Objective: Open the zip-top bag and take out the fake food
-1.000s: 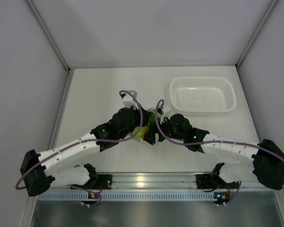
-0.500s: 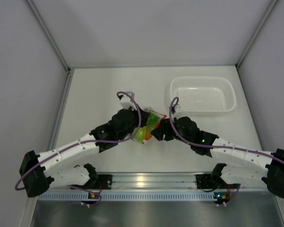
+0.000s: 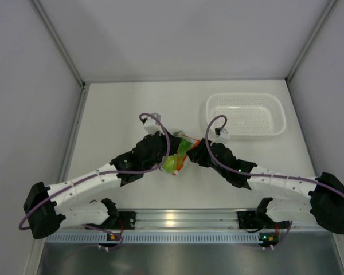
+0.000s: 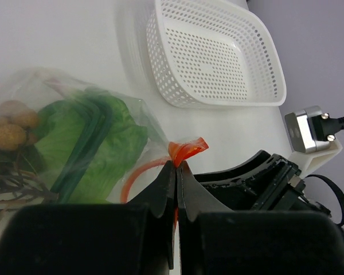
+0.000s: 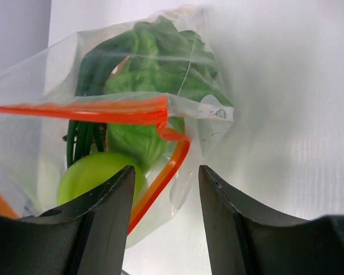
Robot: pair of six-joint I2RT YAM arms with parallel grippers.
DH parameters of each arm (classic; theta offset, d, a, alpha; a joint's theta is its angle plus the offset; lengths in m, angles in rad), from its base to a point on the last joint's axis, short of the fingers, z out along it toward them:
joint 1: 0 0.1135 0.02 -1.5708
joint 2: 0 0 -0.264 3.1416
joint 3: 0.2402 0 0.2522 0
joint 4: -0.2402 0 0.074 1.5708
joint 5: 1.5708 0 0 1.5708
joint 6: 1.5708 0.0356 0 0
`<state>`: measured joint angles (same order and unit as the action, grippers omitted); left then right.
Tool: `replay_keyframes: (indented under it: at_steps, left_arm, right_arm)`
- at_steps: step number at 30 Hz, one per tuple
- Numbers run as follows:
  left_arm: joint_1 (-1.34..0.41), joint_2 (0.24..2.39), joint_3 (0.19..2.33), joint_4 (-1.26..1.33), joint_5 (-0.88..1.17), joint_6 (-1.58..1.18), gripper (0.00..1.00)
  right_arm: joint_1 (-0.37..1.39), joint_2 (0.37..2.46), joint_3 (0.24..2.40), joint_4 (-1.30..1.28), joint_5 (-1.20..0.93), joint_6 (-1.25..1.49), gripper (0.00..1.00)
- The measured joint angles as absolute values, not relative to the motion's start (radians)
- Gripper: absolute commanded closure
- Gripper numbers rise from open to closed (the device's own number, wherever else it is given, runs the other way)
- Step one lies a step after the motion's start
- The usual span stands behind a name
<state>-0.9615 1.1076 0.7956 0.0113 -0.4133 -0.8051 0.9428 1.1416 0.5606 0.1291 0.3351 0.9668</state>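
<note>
bag: zip-top bag [image 3: 180,153] mid bench [image 3: 126,109], fake food [image 5: 155,63] inside | left tool [image 4: 176,167]: pinching the orange zip strip [image 5: 103,109] | right tool [image 5: 165,172]: spread, bag corner in the gap | feel: likely light, soft, slippery; grab the stiffer strip, not the thin film

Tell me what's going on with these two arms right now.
The left gripper is pinched shut on the orange-red zip strip of a small clear crinkly plastic bag. The right gripper faces the bag from the other side, jaws apart around the strip's loose end, not clamped. The round lime-green fruit, leafy green lettuce and brown ball cluster are all inside the bag. A white perforated basket sits nearby on the table.
</note>
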Motion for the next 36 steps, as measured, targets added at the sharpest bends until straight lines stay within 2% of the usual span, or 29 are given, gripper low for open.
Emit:
replay_keyframes:
  at_steps: [5, 7, 8, 9, 14, 22, 25, 26, 29, 36]
  left_arm:
    - [-0.964, 1.108, 0.791, 0.023, -0.413, -0.822, 1.0]
    - [-0.965, 1.108, 0.791, 0.027, -0.413, -0.826, 1.0]
    - [-0.965, 1.108, 0.791, 0.027, -0.413, -0.829, 1.0]
    - [-0.965, 1.108, 0.791, 0.028, -0.412, -0.831, 1.0]
    - [-0.965, 1.108, 0.789, 0.036, -0.409, -0.84, 1.0]
    - [-0.967, 1.108, 0.772, 0.046, -0.459, -0.823, 1.0]
    - [-0.969, 1.108, 0.763, 0.052, -0.493, -0.815, 1.0]
    - [-0.969, 1.108, 0.759, 0.052, -0.503, -0.815, 1.0]
    - [-0.971, 1.108, 0.739, 0.052, -0.534, -0.816, 1.0]
    - [-0.972, 1.082, 0.702, 0.052, -0.613, -0.818, 1.0]
  right_arm:
    - [0.943, 1.232, 0.561, 0.179, 0.38, 0.971, 0.52]
    - [0.943, 1.261, 0.561, 0.196, 0.406, 0.961, 0.49]
    - [0.943, 1.273, 0.564, 0.199, 0.417, 0.953, 0.4]
    - [0.943, 1.283, 0.567, 0.203, 0.426, 0.945, 0.38]
    - [0.931, 1.348, 0.597, 0.25, 0.456, 0.897, 0.39]
    - [0.908, 1.439, 0.675, 0.199, 0.456, 0.883, 0.47]
    - [0.908, 1.439, 0.679, 0.162, 0.459, 0.882, 0.54]
    - [0.908, 1.439, 0.679, 0.144, 0.46, 0.881, 0.6]
    - [0.902, 1.437, 0.675, 0.108, 0.46, 0.872, 0.64]
    - [0.861, 1.352, 0.587, 0.047, 0.46, 0.829, 0.63]
